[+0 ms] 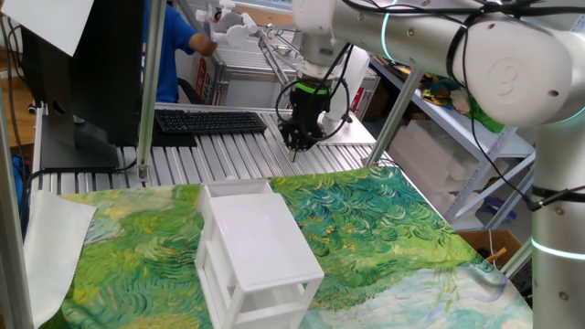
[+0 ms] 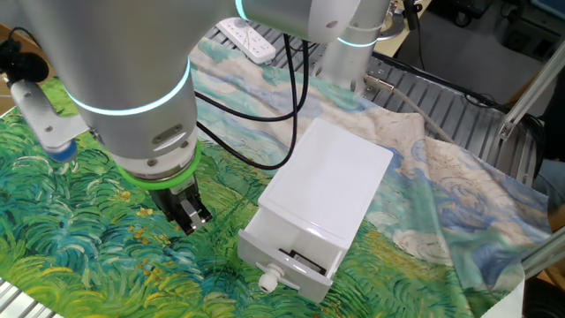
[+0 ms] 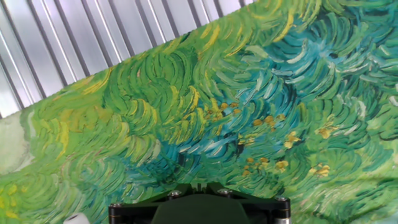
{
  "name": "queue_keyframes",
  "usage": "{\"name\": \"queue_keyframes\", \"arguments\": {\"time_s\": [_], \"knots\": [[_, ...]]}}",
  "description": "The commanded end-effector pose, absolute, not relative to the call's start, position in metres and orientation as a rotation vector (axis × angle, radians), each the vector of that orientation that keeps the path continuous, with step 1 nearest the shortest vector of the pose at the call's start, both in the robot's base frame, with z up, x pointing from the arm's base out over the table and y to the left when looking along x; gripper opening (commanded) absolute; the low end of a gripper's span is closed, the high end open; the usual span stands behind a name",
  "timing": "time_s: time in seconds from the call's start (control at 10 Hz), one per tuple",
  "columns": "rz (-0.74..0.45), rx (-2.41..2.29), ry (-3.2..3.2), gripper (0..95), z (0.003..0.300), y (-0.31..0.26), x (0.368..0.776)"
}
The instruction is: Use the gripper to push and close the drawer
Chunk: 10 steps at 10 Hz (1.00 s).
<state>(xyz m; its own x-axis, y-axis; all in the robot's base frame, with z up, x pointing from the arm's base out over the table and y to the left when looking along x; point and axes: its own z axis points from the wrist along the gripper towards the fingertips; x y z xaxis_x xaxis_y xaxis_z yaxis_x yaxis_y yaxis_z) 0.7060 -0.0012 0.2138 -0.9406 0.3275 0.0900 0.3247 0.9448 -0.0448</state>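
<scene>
We see a small white plastic cabinet point(image 2: 331, 190), smooth and box-shaped, lying on a cloth point(image 2: 79, 221) printed with swirling green, blue and yellow brushstrokes, which covers a ribbed metal table point(image 1: 228, 151). The drawer point(image 2: 296, 256) sits in the cabinet's lower front and stands slightly out from the frame, a dark object lying inside it and a small round white knob point(image 2: 267, 283) at its lower edge. The cabinet's long axis runs from that front back toward the arm's base, and the drawer face points away from the base, toward the cloth's near edge in the other fixed view. The gripper point(image 2: 188, 215), black below a green ring on the thick white arm point(image 2: 124, 79), hangs above the cloth beside the cabinet, off the drawer's front corner and clear of it. Its fingers look close together, but we cannot tell their gap for sure: one fixed view shows them small and dark, and the hand view shows only the black mount's edge over the cloth. From the one fixed view the drawer face is hidden behind the cabinet's back.
</scene>
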Motion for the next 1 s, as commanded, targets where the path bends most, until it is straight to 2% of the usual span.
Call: {"name": "queue_keyframes", "arguments": {"time_s": [0.1, 0.6, 1.0], "knots": [[0.043, -0.499, -3.001, 0.0, 0.2137, -0.0010, 0.7067], [0.088, -0.449, -3.035, 0.0, 0.2137, -0.0010, 0.7067], [0.034, -0.263, -3.046, 0.0, 0.2137, -0.0010, 0.7067]]}}
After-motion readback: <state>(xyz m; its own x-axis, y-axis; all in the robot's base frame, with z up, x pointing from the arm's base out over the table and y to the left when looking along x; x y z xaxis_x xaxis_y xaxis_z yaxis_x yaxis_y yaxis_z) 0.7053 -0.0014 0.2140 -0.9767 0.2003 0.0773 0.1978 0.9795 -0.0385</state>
